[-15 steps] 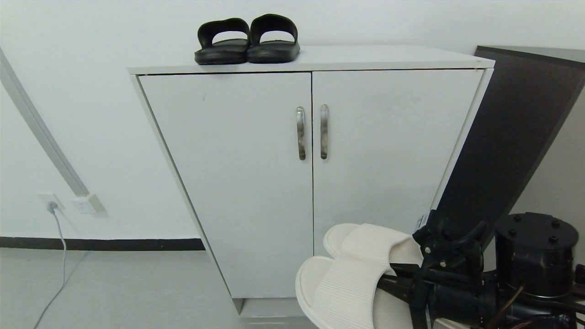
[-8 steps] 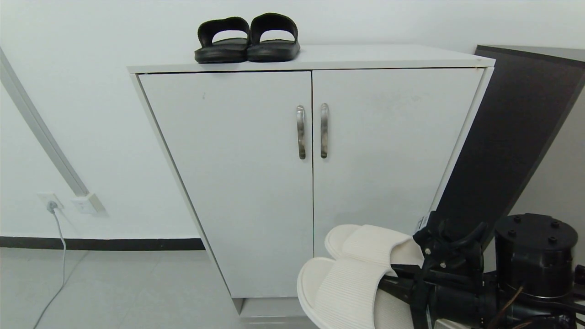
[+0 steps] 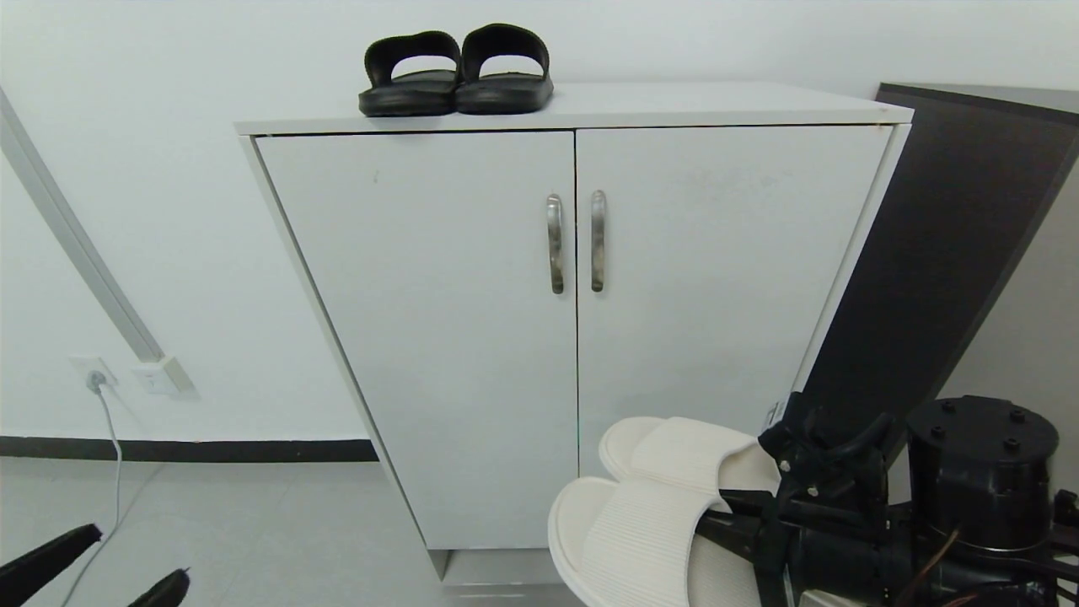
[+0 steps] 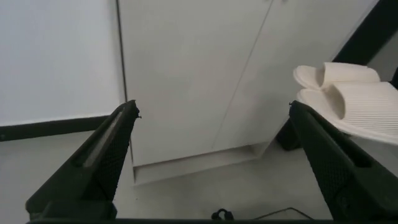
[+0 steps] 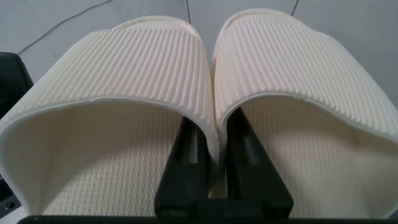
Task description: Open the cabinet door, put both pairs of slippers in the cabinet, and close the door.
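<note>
The white cabinet (image 3: 472, 337) stands against the wall with both doors shut, and its two metal handles (image 3: 576, 243) sit side by side at the middle. A pair of black slippers (image 3: 456, 72) rests on its top, left of centre. My right gripper (image 3: 732, 516) is low in front of the right door, shut on the adjoining inner sides of a pair of white ribbed slippers (image 3: 649, 506). In the right wrist view the right gripper (image 5: 214, 127) pinches the white slippers (image 5: 124, 81) together. My left gripper (image 3: 118, 569), (image 4: 212, 109) is open and empty, low and left of the cabinet (image 4: 186, 74).
A dark panel (image 3: 952, 236) leans beside the cabinet's right side. A wall socket with a grey cable (image 3: 105, 405) and a slanted wall trunking (image 3: 76, 244) are to the left. Bare grey floor (image 3: 253, 539) lies in front of the left door.
The left gripper's open fingertips have come into the head view at the bottom left. The right gripper with the white slippers has barely shifted.
</note>
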You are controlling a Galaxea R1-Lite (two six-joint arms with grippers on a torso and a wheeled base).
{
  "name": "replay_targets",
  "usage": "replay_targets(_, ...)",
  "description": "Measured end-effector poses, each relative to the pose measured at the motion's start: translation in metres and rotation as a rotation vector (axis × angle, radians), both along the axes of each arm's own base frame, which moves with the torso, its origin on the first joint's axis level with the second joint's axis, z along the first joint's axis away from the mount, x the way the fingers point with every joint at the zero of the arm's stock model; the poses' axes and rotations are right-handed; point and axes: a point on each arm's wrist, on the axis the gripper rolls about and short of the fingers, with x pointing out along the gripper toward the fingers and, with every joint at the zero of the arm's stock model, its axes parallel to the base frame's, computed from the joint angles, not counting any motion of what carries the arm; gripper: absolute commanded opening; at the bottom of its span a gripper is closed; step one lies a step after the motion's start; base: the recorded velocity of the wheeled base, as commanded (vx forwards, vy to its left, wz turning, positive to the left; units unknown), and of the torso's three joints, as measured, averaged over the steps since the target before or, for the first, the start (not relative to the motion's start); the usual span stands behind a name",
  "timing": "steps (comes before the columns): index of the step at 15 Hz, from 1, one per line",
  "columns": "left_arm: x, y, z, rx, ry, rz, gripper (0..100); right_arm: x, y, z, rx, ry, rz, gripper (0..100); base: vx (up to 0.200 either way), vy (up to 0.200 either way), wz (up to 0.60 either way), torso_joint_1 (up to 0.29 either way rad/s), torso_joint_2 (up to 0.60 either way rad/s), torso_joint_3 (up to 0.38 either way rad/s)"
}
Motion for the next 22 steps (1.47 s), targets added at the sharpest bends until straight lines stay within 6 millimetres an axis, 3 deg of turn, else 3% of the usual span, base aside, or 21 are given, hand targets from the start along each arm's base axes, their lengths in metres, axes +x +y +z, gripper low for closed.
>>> replay_targets(3, 0.032, -0.008, 0.020, -0.019, 0.019, -0.126, 100, 0.000, 0.000, -0.001, 0.001, 0.000, 0.001, 0, 0.000, 0.000, 0.00, 0.000, 0.00, 0.000)
replay_targets(6, 0.062, -0.029, 0.046, -0.039, -0.016, -0.287, 100, 0.001, 0.001, 0.000, 0.019, -0.019, 0.001, 0, 0.000, 0.000, 0.00, 0.000, 0.00, 0.000)
replay_targets(12, 0.109, -0.090, 0.101, -0.187, 0.011, -0.539, 100, 0.004, 0.003, -0.010, 0.023, -0.021, 0.001, 0, 0.000, 0.000, 0.00, 0.000, 0.00, 0.000)
replay_targets(17, 0.143, -0.145, 0.118, -0.198, 0.021, -0.698, 100, 0.003, 0.002, -0.013, 0.015, -0.013, 0.001, 0, 0.000, 0.000, 0.00, 0.000, 0.00, 0.000)
replay_targets(22, 0.178, -0.181, 0.123, -0.226, 0.056, -0.818, 100, 0.002, 0.000, -0.016, -0.006, -0.015, 0.008, 0, 0.000, 0.000, 0.00, 0.000, 0.00, 0.000)
